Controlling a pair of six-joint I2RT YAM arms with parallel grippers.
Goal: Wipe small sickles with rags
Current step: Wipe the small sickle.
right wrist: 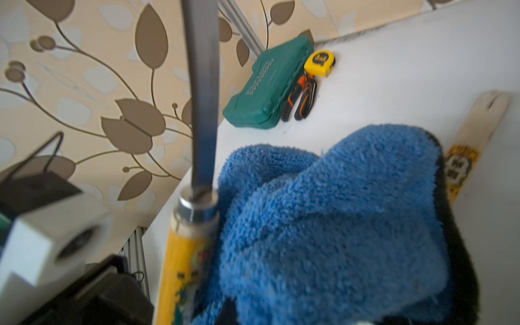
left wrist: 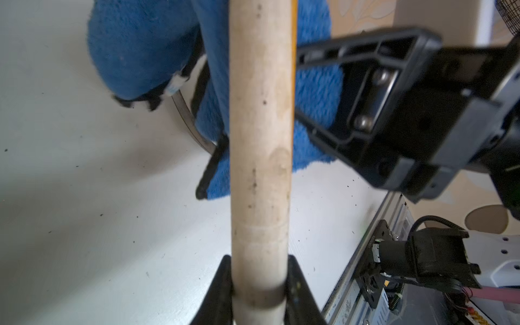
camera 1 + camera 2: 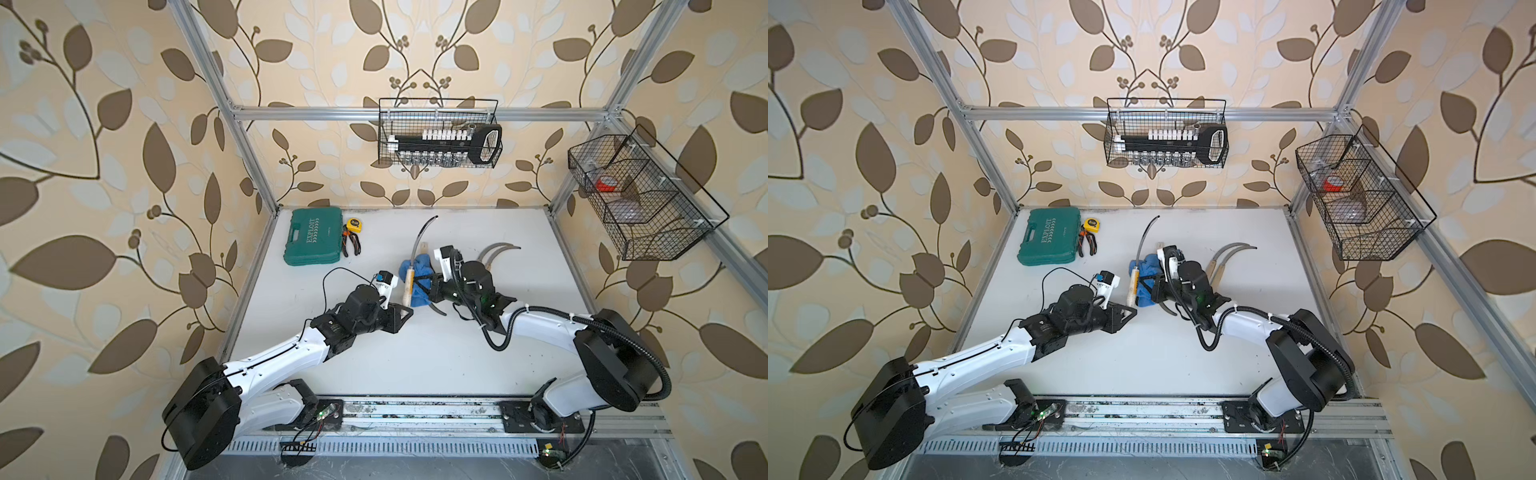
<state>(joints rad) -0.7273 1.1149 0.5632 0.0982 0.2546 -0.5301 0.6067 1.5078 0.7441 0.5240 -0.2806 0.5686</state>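
**Sickle and rag meet at mid-bench.** The left jaws clamp the butt end of a small sickle (image 3: pixel 408 286). The left wrist view shows one black finger (image 2: pixel 222 284) pressed to each side of its pale wooden handle. The right jaws are closed tight on a bunched blue rag (image 3: pixel 424 266), which lies against that same handle near the middle of the white tabletop (image 3: pixel 415 365). The held sickle's dark blade curves away toward the back wall.

Only the right wrist view shows the metal collar and yellow printed label on the held handle. It also shows a like label on a second handle (image 1: pixel 475 132) lying beyond the rag. Only the left wrist view shows a thin blade (image 2: pixel 184 115) passing under the rag. Both top views add a dark blade tip (image 3: pixel 438 309) poking out on the rag's near side, and two more sickles (image 3: pixel 498 251) lying side by side, partly hidden by the right arm.

At the back-left corner sits a closed green tool case (image 3: pixel 316 237). A yellow tape measure (image 3: pixel 354 224) and orange-handled pliers (image 3: pixel 351 246) lie just beside it. A wire basket (image 3: pixel 384 133) on the back rail holds a black socket rack (image 3: pixel 440 143). A divided wire basket (image 3: pixel 665 245) on the right-hand frame holds a red roll (image 3: pixel 604 183) in one compartment. The neighbouring compartment holds something pale, too blurred to name.
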